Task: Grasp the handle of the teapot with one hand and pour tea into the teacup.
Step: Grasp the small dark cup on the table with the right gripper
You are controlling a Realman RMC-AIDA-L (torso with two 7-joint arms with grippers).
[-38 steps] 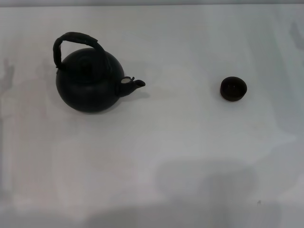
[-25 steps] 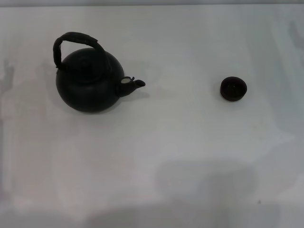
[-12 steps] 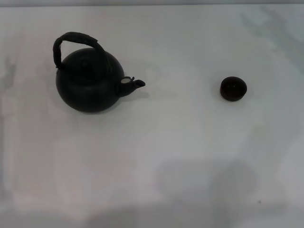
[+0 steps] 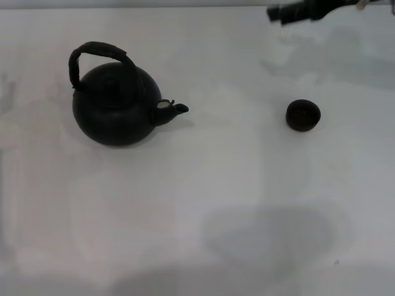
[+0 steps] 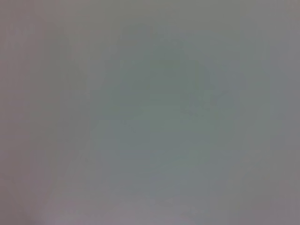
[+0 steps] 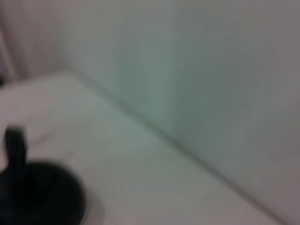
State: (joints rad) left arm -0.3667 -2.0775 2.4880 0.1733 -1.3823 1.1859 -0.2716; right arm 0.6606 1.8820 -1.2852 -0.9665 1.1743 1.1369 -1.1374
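Observation:
The black round teapot [image 4: 116, 110] stands upright on the left of the white table, its short spout [image 4: 179, 109] pointing right toward the teacup. Its arched black handle [image 4: 99, 50] loops over the top. The small dark teacup [image 4: 303, 115] stands alone on the right. My right gripper [image 4: 281, 13] shows as a dark blurred shape at the top right edge, beyond the teacup and far from the teapot. The right wrist view shows the teapot [image 6: 40, 199] and its handle [image 6: 16, 145] as a blurred dark shape. My left gripper is out of view.
The white table [image 4: 216, 185] spreads between and in front of the teapot and the teacup. Its far edge runs along the top of the head view. A pale wall [image 6: 225, 70] stands behind the table in the right wrist view. The left wrist view shows only flat grey.
My right arm has come into the head view at the top right; it was not there before. The teapot and the teacup have not moved.

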